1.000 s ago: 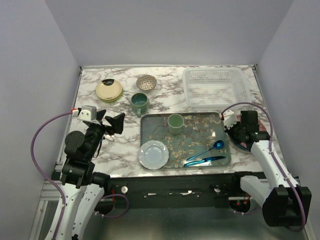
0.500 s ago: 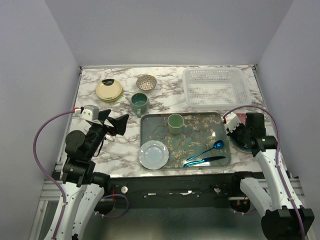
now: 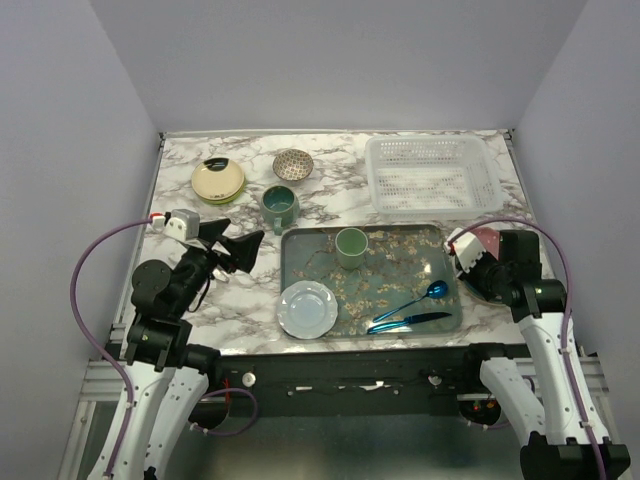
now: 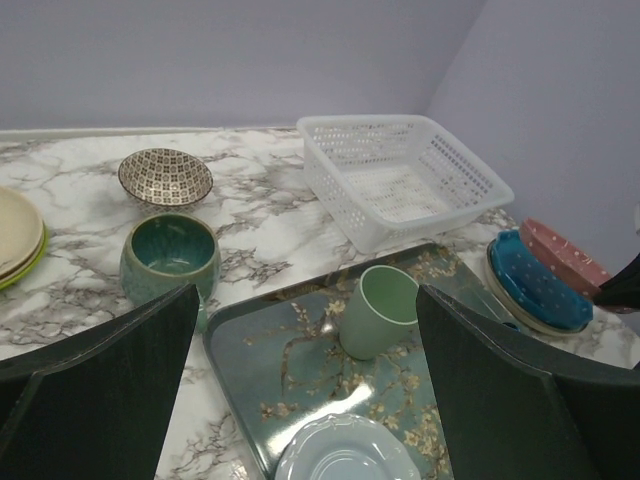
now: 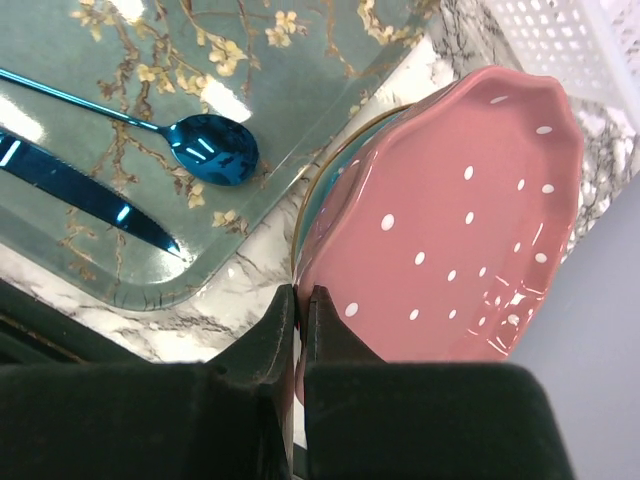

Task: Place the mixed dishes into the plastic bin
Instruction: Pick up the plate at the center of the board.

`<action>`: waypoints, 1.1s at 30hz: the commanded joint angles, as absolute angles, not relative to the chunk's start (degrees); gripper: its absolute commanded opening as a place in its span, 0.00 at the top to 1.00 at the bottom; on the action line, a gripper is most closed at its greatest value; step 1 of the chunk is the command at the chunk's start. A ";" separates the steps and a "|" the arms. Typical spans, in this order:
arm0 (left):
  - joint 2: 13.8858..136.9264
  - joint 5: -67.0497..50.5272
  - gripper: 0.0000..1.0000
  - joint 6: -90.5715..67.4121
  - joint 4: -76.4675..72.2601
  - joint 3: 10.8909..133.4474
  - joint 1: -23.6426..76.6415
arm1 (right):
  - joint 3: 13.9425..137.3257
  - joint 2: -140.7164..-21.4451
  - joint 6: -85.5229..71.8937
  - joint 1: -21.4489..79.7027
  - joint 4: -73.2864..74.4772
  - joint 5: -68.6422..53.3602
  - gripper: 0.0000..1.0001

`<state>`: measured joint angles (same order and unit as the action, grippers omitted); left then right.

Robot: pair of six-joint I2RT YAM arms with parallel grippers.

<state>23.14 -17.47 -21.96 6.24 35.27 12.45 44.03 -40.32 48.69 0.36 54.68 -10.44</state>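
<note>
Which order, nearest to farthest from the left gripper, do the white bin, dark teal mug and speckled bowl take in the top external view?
Measured from the left gripper:
1. dark teal mug, just beyond it and slightly right.
2. speckled bowl, farther back, behind the mug.
3. white bin, far across at the table's back right.

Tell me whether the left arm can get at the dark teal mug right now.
Probably yes. The left gripper hangs open a little nearer than the dark teal mug, with only bare marble table between them. The tray lies to the right and the speckled bowl behind, neither in the path.
</note>
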 commanded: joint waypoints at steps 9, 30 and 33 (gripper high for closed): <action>39.79 -35.04 0.01 -44.98 -3.15 36.03 12.30 | 53.69 -36.83 59.68 0.26 61.43 -19.77 0.99; 79.88 -27.77 0.01 -66.45 -17.84 53.51 41.92 | 58.35 -36.12 70.05 0.35 69.26 -34.19 1.00; 83.93 -28.21 0.01 -66.27 -17.67 57.56 43.77 | 59.50 -37.26 71.45 0.53 69.08 -33.84 0.99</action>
<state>80.29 -29.39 -65.04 -15.75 52.21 41.36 54.63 -36.69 66.04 0.36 73.47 -31.22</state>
